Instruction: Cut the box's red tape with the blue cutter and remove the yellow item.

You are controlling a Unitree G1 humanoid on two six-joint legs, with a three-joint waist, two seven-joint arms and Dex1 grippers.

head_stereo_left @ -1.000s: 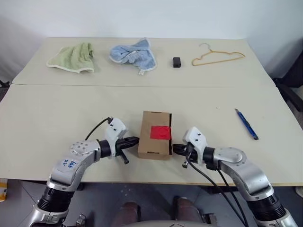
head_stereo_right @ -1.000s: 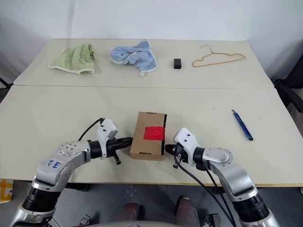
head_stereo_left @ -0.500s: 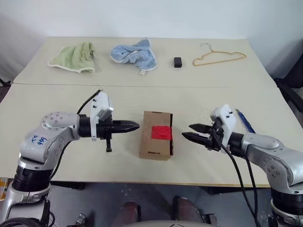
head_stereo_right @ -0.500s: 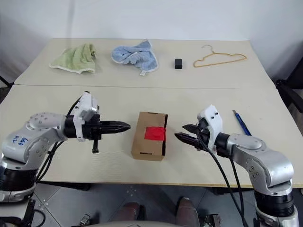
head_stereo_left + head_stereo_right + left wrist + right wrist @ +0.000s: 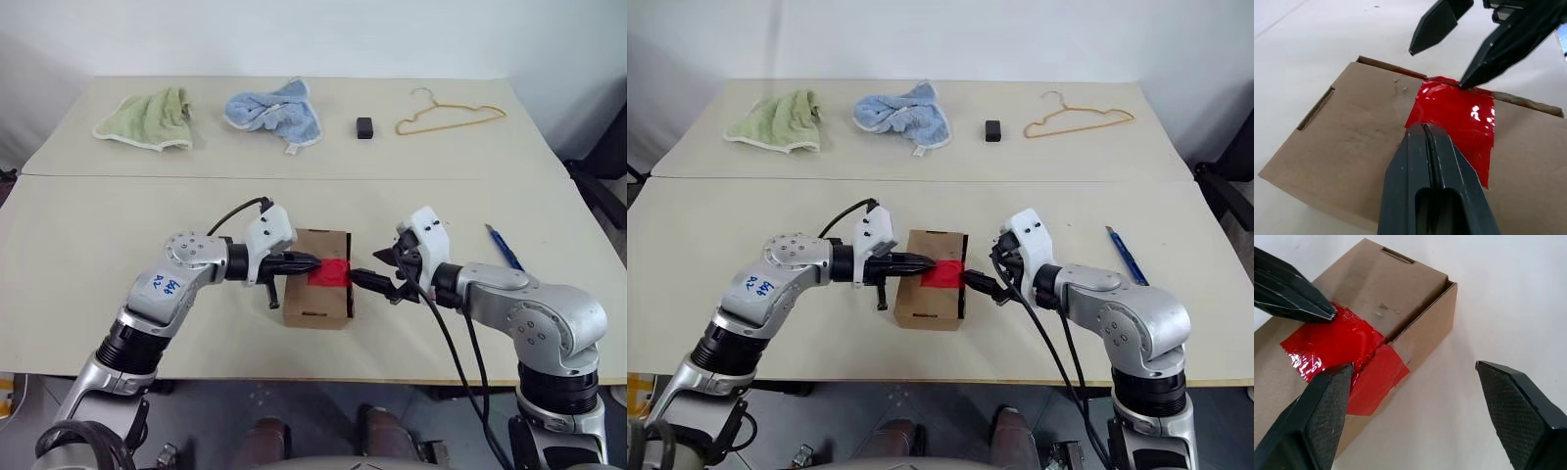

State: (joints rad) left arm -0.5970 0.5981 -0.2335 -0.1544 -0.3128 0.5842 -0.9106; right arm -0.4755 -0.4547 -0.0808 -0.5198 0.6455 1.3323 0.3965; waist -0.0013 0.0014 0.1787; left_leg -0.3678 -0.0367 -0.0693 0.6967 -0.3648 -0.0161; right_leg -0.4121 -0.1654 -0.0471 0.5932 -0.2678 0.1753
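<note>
My worry is that both pincers crowd the box while the blue cutter lies untouched on the counter, well off to my right; poking at the red tape with bare tips could shove the light box or crumple its flaps without opening it. The left pincer is pressed together, empty, its tip over the near edge of the tape. The right pincer stands wide apart, holding nothing, one finger at the tape by the box's side, the other out over the counter. The tape looks already cut, but the yellow item is presumably still inside.
</note>
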